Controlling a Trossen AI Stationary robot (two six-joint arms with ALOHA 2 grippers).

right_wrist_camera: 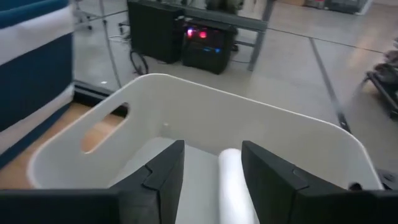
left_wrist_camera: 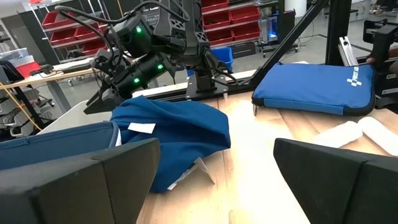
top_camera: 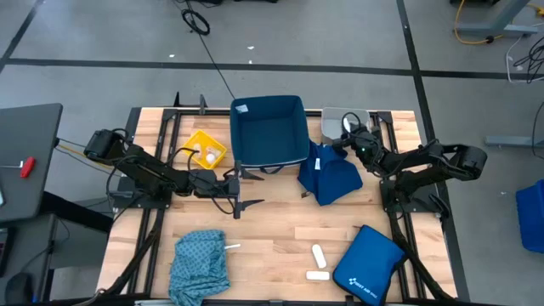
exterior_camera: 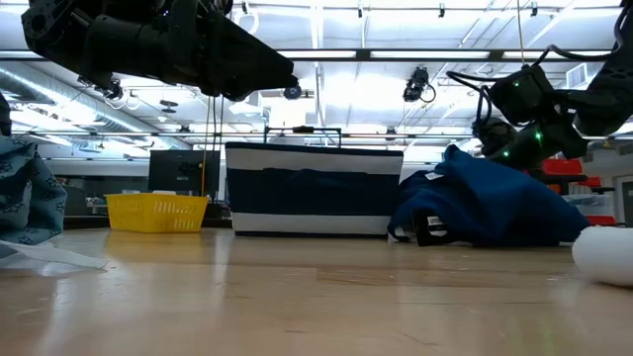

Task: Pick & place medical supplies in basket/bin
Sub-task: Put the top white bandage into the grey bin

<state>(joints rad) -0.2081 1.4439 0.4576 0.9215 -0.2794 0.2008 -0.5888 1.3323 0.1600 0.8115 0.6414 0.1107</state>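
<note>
Directly below the right gripper, inside the pale grey tub, a white oblong packet shows between the two parted fingers; whether they still touch it I cannot tell, though it looks let go into the tub. So that packet appears delivered. Beside this gripper, toward the table's middle, the dark blue cloth lies heaped on the wood just next to the navy tub, not in it. Further off, near the table's front edge, two more white packets and the teal patterned cloth wait, so most of the job seems left. The left gripper hovers open and empty, just in front of the navy tub, with the yellow tub behind it holding something small and pale.
</note>
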